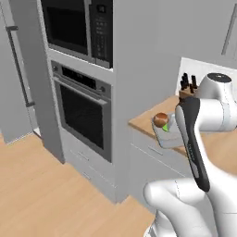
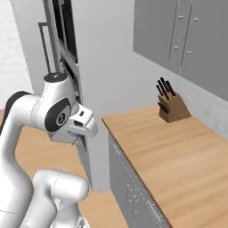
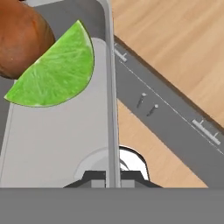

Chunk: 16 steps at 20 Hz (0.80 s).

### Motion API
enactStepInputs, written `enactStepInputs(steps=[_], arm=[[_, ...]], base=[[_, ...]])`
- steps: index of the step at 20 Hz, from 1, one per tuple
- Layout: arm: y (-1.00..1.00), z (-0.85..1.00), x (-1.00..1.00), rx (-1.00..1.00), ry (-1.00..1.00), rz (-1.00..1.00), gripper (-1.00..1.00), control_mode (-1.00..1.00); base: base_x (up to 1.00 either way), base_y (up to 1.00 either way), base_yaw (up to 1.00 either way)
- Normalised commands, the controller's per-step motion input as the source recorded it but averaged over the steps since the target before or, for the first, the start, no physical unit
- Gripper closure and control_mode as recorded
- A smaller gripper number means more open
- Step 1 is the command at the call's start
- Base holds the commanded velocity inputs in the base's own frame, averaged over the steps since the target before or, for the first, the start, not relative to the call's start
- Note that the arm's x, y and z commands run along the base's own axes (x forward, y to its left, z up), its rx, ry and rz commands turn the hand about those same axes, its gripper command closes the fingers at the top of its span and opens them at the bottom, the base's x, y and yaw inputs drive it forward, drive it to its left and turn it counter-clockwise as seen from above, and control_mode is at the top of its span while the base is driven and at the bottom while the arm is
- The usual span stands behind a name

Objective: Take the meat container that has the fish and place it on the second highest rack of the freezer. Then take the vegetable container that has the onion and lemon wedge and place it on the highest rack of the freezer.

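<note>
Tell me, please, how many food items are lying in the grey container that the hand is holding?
2: the onion in the container's far corner, and the lemon wedge leaning against it, nearer the hand. Part of the container is out of frame.

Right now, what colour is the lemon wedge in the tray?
Bright lime green; the lemon wedge shows best in the hand view.

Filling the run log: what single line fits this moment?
gripper: shut on tray rim | tray: onion, lemon wedge | lifted beside counter

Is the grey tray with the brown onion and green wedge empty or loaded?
Loaded: the grey tray carries the brown onion and lime-green wedge touching it; gripper clamps its rim.
</note>
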Motion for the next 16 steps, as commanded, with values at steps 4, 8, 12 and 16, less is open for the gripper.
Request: enactStepInputs(steps=[4,8,12,16], arm=[[0.0,0.0,0.0,0.0,0.0,0.0,1.0,1.0],[0.0,0.0,0.0,0.0,0.0,0.0,1.0,1.0],[0.0,0.0,0.0,0.0,0.0,0.0,1.0,1.0],[0.0,0.0,0.0,0.0,0.0,0.0,1.0,1.0]], base=[[0.0,-0.01,0.82],[0.15,0.0,0.7],[0.56,0.01,0.46],[0.97,0.21,0.25]])
